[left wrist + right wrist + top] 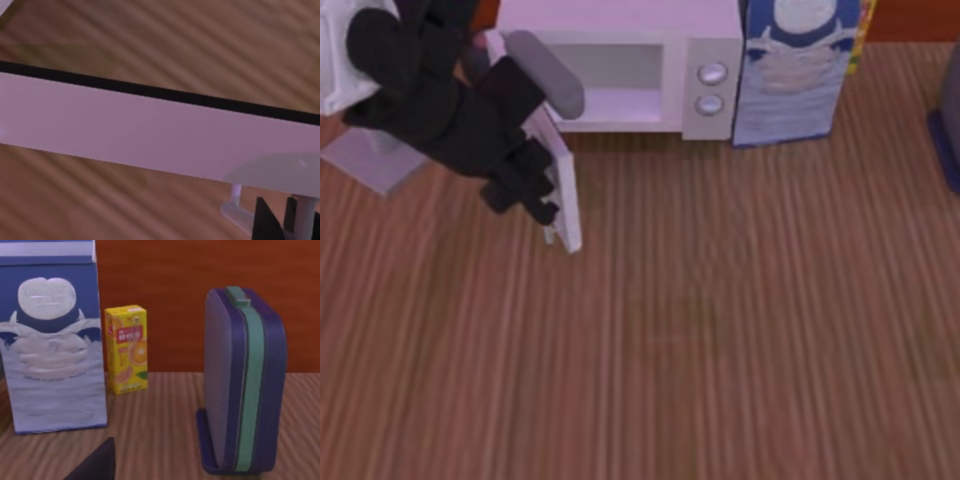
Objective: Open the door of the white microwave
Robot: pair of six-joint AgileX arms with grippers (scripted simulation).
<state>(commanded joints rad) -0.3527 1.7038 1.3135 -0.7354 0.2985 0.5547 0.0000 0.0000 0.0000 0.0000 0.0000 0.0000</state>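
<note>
The white microwave (630, 25) stands at the back of the table, two silver knobs (711, 87) on its right front panel. Its door (565, 185) is swung out towards the table's front on the left, and the cavity (620, 85) shows. My left gripper (546, 208) is at the door's free end, shut on the door handle (305, 220). In the left wrist view the door's edge (150, 130) crosses as a white band, with black fingers (265, 225) beside the handle post. Only a dark tip of my right gripper (97, 465) shows, off the top view.
A blue-and-white carton (798, 70) stands against the microwave's right side. Behind it is a yellow juice box (126, 349). A dark blue case with a green stripe (245, 385) stands at the table's right edge (948, 140). A grey pad (375, 160) lies at far left.
</note>
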